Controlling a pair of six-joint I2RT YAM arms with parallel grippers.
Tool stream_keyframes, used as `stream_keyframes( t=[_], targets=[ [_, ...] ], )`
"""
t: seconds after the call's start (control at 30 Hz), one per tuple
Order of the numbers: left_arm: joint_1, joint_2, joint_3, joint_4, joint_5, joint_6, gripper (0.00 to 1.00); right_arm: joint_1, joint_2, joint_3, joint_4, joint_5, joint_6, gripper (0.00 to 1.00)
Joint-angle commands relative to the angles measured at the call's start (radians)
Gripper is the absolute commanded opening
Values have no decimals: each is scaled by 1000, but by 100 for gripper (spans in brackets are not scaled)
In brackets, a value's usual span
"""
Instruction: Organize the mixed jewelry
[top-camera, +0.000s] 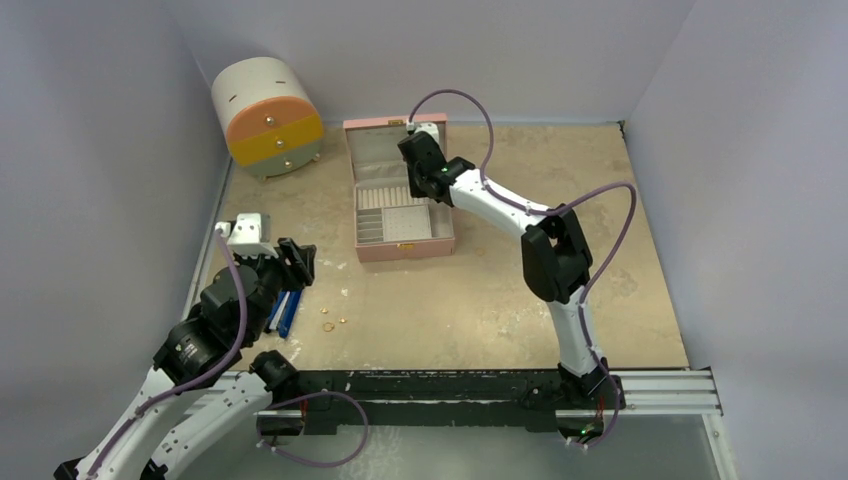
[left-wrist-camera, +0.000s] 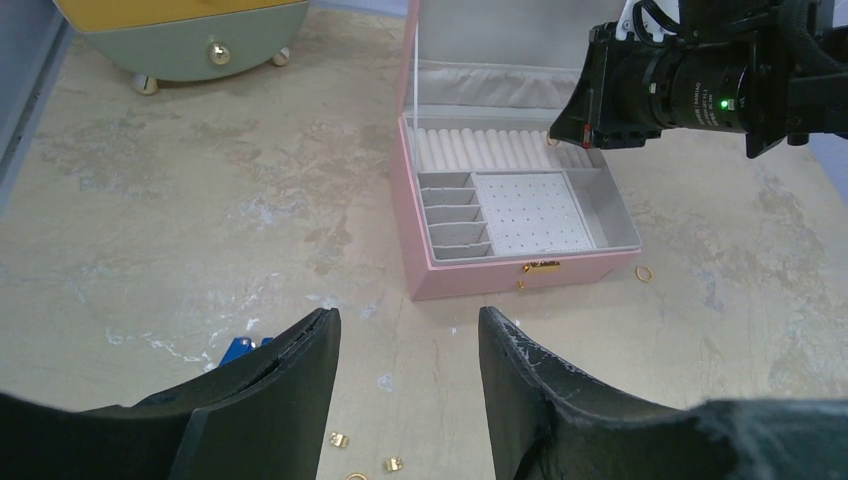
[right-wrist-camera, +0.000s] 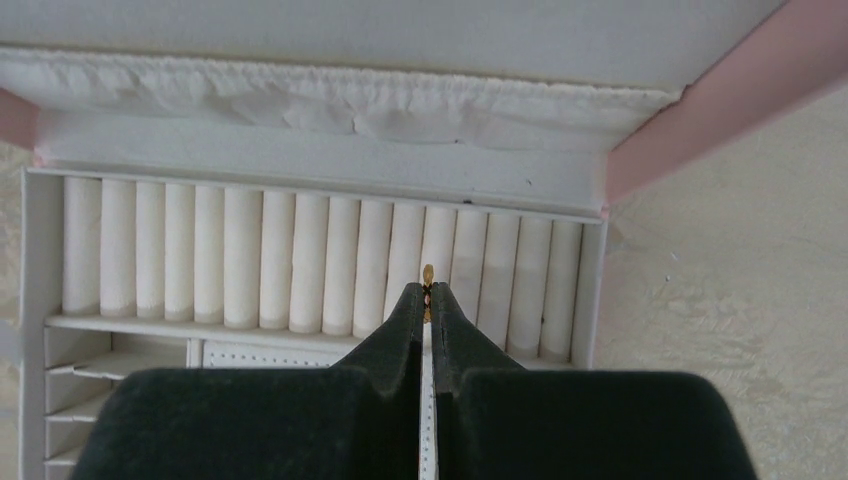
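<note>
From above, the right gripper (top-camera: 418, 158) is hanging over the back of the open pink box (top-camera: 405, 247). The left gripper (top-camera: 298, 262) is hovering near the left edge of the table (top-camera: 480, 300), above the blue-handled tool (top-camera: 285, 313), and the loose gold pieces (top-camera: 331, 322) are lying just right of that tool. In the left wrist view, the left jaws are standing moderately apart with nothing between them, and a gold ring (left-wrist-camera: 644, 272) is lying just beside the box's front right corner. In the right wrist view, the right gripper is pinching a tiny gold piece (right-wrist-camera: 428, 272) at its very tips over the white rolls (right-wrist-camera: 300, 270). That hold is looking marginal. If the tips are coming down on a roll's crown rather than a groove, the piece could squirt out and land loose in the box or on the table.
</note>
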Motion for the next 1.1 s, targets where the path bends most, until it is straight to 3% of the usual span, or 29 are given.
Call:
stream_keyframes(
  t=[0.0, 1.07],
  targets=[
    [-3, -13, -3, 49, -31, 19, 53, -1, 15, 63, 39, 7, 16, 0],
    [-3, 0, 0, 45, -37, 18, 53, -13, 105, -58, 68, 27, 112, 0]
  ],
)
